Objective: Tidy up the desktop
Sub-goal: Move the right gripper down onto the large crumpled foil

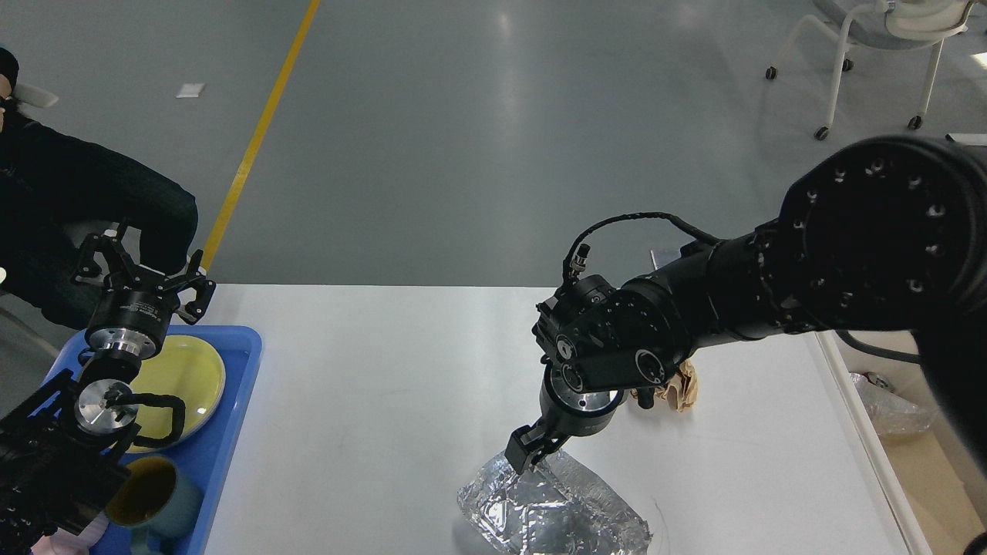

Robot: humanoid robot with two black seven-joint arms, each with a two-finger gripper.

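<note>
The white desktop (pixel 385 385) fills the lower middle of the head view. A crumpled silver foil wad (pixel 551 505) lies at its front edge. A crumpled brown paper ball (pixel 682 389) lies behind it, mostly hidden by my right arm. My right gripper (pixel 533 451) points down at the foil's top left edge, open, with only one finger clearly showing. My left gripper (pixel 143 268) is open and empty, held above the far end of the blue tray (pixel 231 439).
The blue tray at the left holds a yellow plate (pixel 185 374) and a teal mug (pixel 154 493). A cream bin (pixel 887 408) with a clear bag stands at the right, largely behind my arm. A seated person (pixel 69 200) is at far left; a chair (pixel 879 46) stands at the back right.
</note>
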